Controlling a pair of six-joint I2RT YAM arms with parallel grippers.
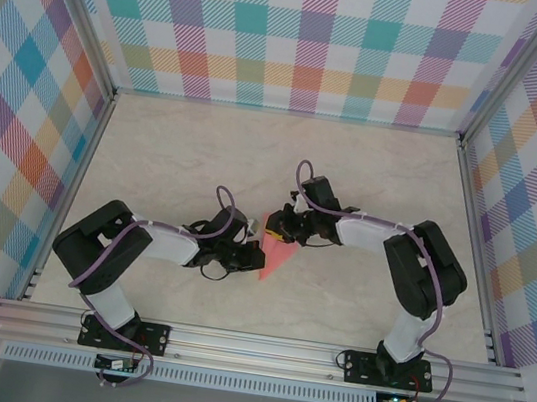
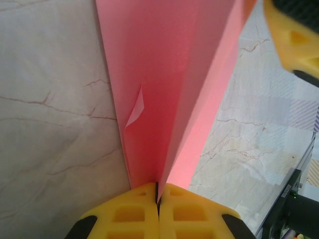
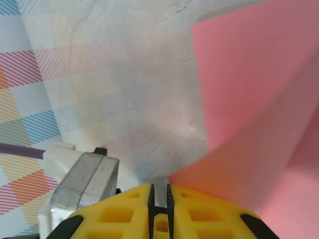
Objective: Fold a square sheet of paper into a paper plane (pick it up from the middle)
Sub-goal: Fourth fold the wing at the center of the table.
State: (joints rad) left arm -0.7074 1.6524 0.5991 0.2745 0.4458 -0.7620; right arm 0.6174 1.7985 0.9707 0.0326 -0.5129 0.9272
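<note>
Overhead, the square sheet of paper (image 1: 275, 256), folded to a point, is seen mid-surface (image 1: 205, 151). From the left wrist, the left end effector (image 2: 158, 191) is clamped on its 6 o'clock tip, presumably to steady the crease. From the right wrist, the right end effector (image 3: 159, 195) is almost together at the paper's 7 o'clock edge; whether it grips cannot be told.

Bright, even, diffuse light; faint shadows; close pink paper (image 3: 249, 74) softly blurred.
</note>
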